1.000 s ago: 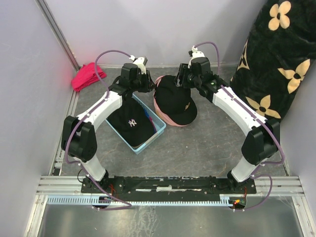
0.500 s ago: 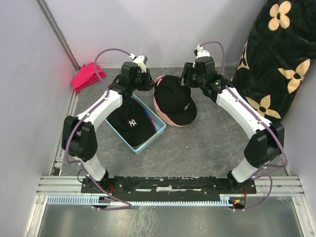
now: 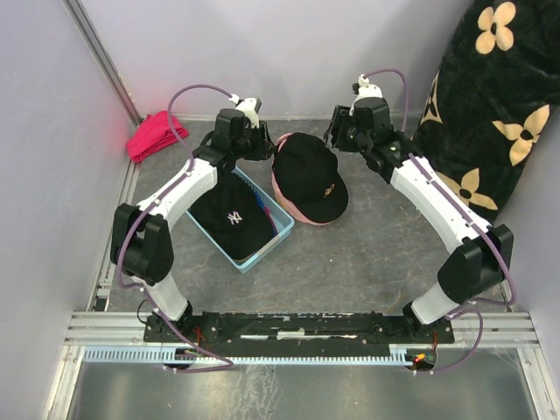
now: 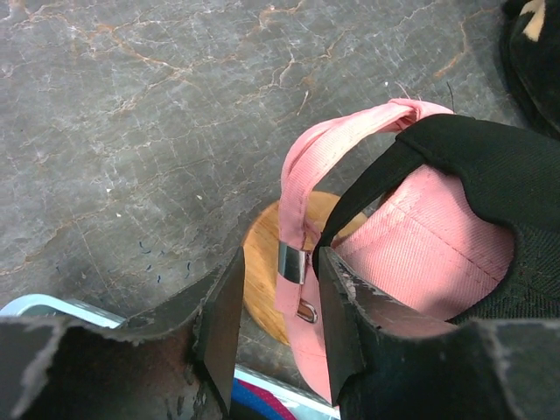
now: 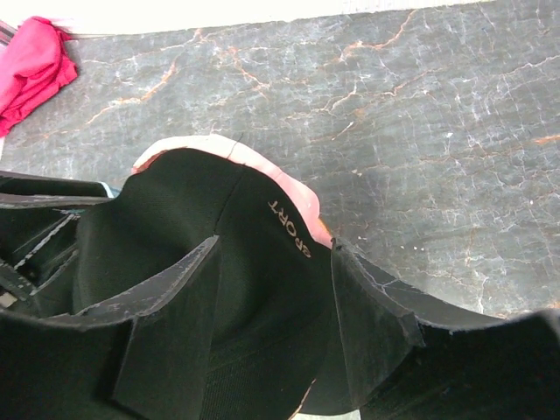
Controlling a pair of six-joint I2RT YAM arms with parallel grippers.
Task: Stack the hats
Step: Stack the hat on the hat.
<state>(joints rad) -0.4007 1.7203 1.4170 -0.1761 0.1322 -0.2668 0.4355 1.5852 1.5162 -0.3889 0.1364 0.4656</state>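
While black cap [image 3: 306, 175] sits atop pink cap [image 4: 420, 254] | left gripper [image 4: 280, 271] released (straddling strap [image 4: 296, 184]) | right gripper [image 5: 276, 249] released

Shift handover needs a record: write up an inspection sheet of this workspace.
Surface: grey veined tabletop.
Job's things: black SPORT cap sits on pink cap over a wooden stand; black NY cap lies in blue basket.
Clutter: red-pink cloth, far left corner.
Pincers: left pincer open astride pink cap's strap; right pincer open over the SPORT cap.
Cables: purple cables loop off both wrists, clear of the caps.
Surroundings: flowered black fabric at right; pale walls.
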